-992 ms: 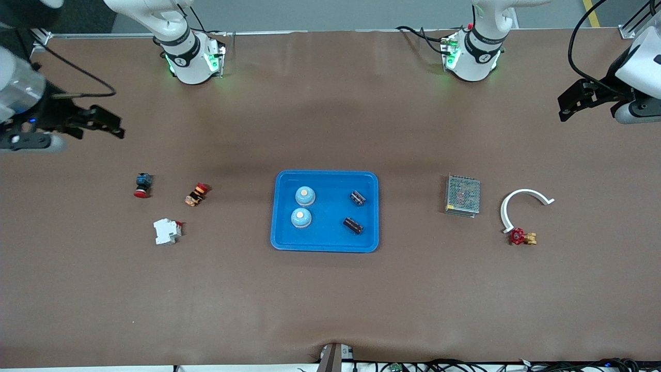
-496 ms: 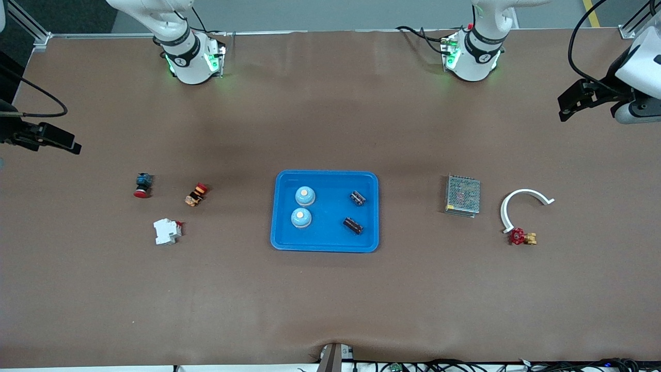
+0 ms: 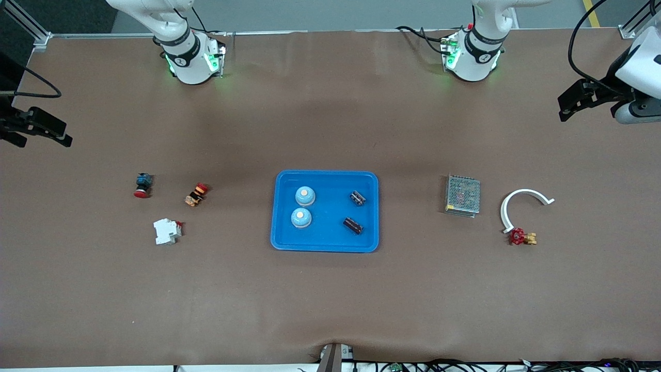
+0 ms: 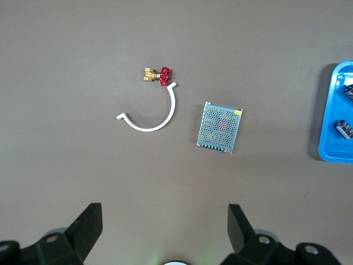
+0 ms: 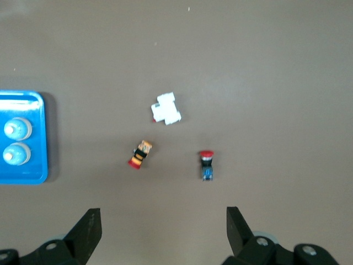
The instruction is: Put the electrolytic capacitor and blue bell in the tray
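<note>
Both my arms hang up high at the desk (image 3: 330, 310) ends, nothing held. Left fingers (image 4: 95, 220) spread wide, empty, over bare desk at the left arm's end; in the front view that gripper (image 3: 578, 101) sits at the edge w/ its black tips apart. Right fingers (image 5: 92, 225) likewise wide open & empty, over bare desk at the right arm's end; right gripper (image 3: 44, 129) shows dark at the edge of the front view.

Tray (image 3: 325, 243) sits mid-desk, btwn the two clutters. Inside it: two blue bells (image 3: 304, 196) side by side, one nearer the front cam (image 3: 301, 217), both upright, pale button on top, at the tray's end toward the right arm. Two dark electrolytic capacitors lie at the end toward the left arm: one (image 3: 358, 198) farther from the cam, one (image 3: 352, 225) nearer. All four apart from each other, none touching the rim as far as I see.

Toward the left arm's end: grey mesh box (image 3: 462, 195), then a white C-shaped clip (image 3: 521, 194) w/ a red-handled brass valve (image 3: 521, 237) just at one of its tips.

Toward the right arm's end: a red-capped blue pushbutton (image 3: 142, 185), a small orange-red switch (image 3: 196, 194), a white breaker block (image 3: 167, 231) nearest the cam. All three apart.
</note>
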`<state>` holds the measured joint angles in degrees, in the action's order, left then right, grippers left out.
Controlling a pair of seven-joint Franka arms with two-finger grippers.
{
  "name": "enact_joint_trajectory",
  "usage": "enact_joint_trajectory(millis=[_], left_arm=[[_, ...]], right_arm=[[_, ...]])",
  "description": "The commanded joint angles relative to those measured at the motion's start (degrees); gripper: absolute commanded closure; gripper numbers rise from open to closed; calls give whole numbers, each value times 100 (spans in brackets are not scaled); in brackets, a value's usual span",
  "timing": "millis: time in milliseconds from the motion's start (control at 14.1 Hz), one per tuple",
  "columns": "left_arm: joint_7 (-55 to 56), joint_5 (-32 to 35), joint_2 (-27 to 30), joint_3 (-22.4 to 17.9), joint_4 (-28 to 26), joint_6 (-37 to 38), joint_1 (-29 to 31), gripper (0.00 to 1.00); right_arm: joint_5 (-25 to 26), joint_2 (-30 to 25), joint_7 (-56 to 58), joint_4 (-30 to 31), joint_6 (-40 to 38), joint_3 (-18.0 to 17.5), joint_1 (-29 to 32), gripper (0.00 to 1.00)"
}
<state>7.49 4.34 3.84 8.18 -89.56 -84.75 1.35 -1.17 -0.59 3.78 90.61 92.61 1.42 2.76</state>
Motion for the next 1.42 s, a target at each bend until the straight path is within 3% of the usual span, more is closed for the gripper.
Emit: enact_joint_trajectory(millis=[0, 283, 780, 992, 1346], left_arm=[[-169, -108, 64, -10, -9, 46, 23, 0], [-186, -108, 56, -10, 0, 46, 23, 0], [-195, -337, 64, -19, 9, 46, 23, 0], [-195, -337, 64, -10, 17, 46, 14, 0], [-151, -337, 29, -10, 167, 55, 5, 0]], right_arm=[[56, -327, 19, 518, 406, 139, -65, 0], [91, -644, -395, 958, 372, 122, -205, 0], [82, -636, -325, 915, 214, 96, -83, 0], [82, -636, -325, 915, 205, -141, 128, 0], [82, -645, -377, 889, 188, -168, 76, 0]])
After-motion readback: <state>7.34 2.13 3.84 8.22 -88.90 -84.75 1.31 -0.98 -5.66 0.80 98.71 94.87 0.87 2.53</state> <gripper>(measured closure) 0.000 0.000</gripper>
